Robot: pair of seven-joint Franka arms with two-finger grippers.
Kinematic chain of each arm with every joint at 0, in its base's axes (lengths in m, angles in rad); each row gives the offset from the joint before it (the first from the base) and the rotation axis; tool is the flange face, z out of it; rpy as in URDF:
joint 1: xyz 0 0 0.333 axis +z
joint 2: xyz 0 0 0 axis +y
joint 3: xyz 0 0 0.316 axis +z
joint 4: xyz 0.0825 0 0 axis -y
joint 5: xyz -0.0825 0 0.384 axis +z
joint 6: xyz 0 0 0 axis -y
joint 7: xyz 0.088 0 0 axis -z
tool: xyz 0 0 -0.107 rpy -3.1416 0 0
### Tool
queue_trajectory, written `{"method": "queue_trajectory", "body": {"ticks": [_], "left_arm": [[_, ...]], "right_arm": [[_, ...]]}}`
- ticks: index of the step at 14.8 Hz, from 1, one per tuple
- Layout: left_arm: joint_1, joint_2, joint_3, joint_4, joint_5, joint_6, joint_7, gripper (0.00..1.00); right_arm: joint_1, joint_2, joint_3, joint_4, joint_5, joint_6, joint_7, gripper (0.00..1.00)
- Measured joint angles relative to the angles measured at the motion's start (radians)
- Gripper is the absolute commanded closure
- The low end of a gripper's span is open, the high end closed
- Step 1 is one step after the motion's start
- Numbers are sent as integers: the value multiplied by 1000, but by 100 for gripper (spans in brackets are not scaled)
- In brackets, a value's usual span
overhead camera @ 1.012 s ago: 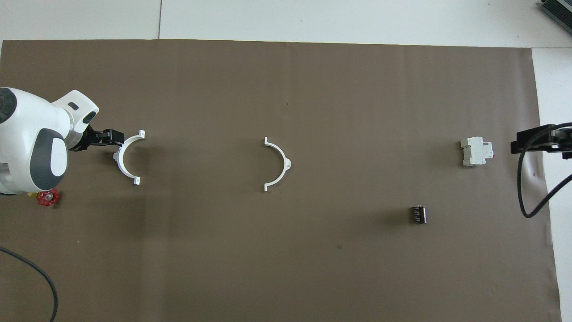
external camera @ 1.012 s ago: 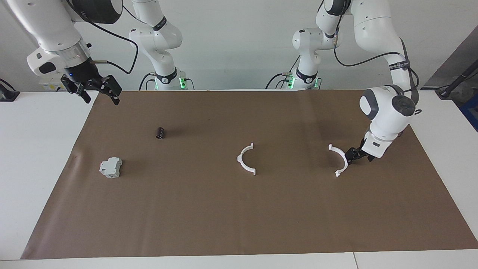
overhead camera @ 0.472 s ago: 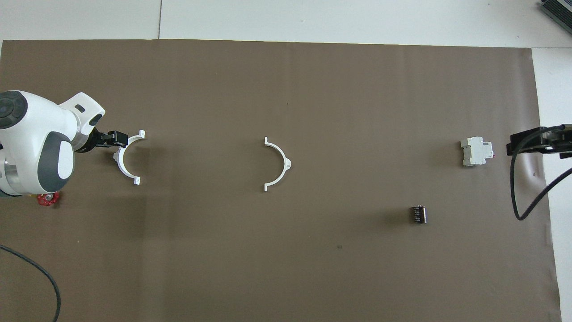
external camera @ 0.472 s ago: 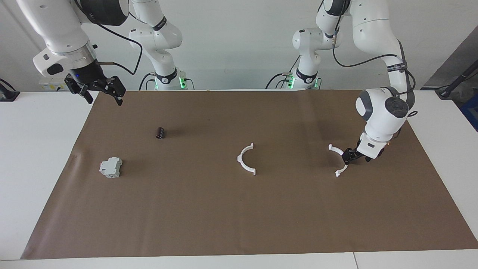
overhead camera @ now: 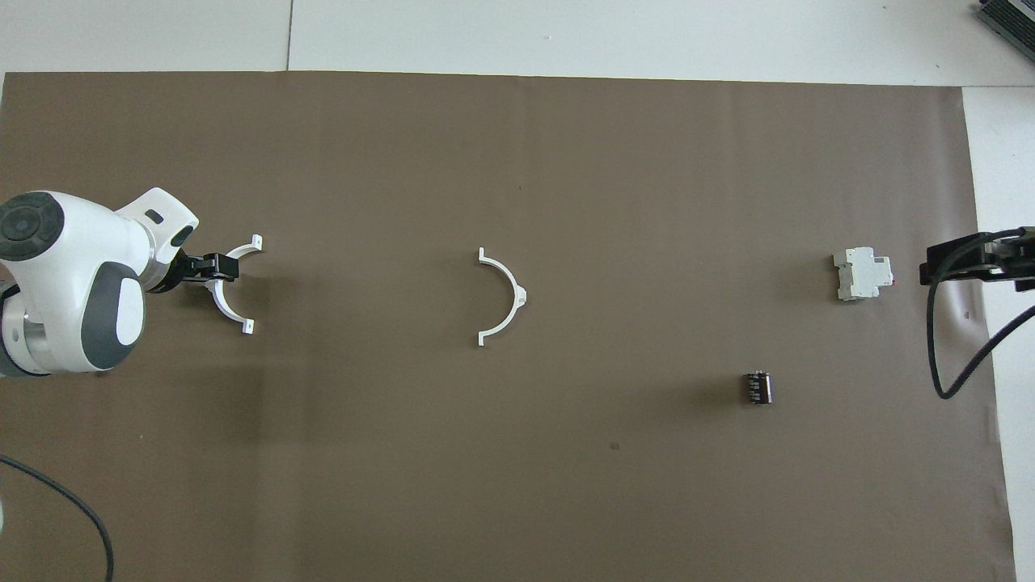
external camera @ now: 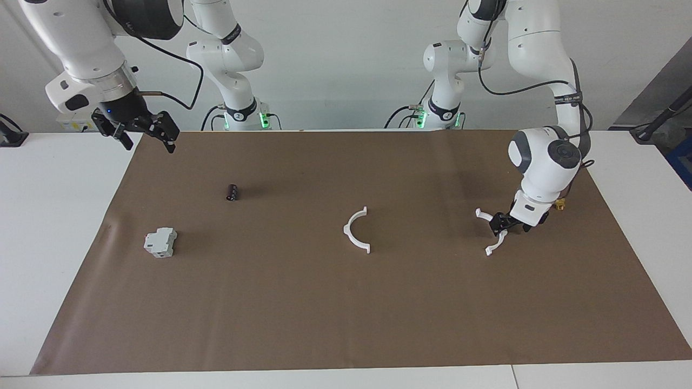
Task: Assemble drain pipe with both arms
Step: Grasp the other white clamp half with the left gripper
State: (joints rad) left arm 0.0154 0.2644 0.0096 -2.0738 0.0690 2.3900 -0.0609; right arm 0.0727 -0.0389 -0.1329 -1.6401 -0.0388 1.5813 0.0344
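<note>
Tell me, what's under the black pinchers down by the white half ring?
A white half ring on brown paper. The left end effector covers its middle, so contact there is hidden.

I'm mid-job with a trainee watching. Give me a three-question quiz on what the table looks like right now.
1. True or false: the two half-rings are joined into one ring.
2. Which gripper is down at a half-ring? A) left B) right
3. Fill in: the small dark cylinder lies ____ to the robots than the grey-white box.

Key:
1. False. One half-ring lies alone mid-mat; the other half-ring lies apart, toward the left arm's end.
2. A. The left gripper is at that half-ring, open; the right gripper hangs open over the mat's edge.
3. Nearer: cylinder, box.
</note>
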Motion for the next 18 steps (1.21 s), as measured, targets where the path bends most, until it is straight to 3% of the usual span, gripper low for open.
{"method": "queue_trajectory", "body": {"ticks": [16,18], "left_arm": [[-18,-1,1,-31,0,49,-21,4],[-18,0,2,-31,0,52,-21,12]], "right_arm": [[0,-1,11,-1,0,0,0,0],[0,-1,11,-1,0,0,0,0]]}}
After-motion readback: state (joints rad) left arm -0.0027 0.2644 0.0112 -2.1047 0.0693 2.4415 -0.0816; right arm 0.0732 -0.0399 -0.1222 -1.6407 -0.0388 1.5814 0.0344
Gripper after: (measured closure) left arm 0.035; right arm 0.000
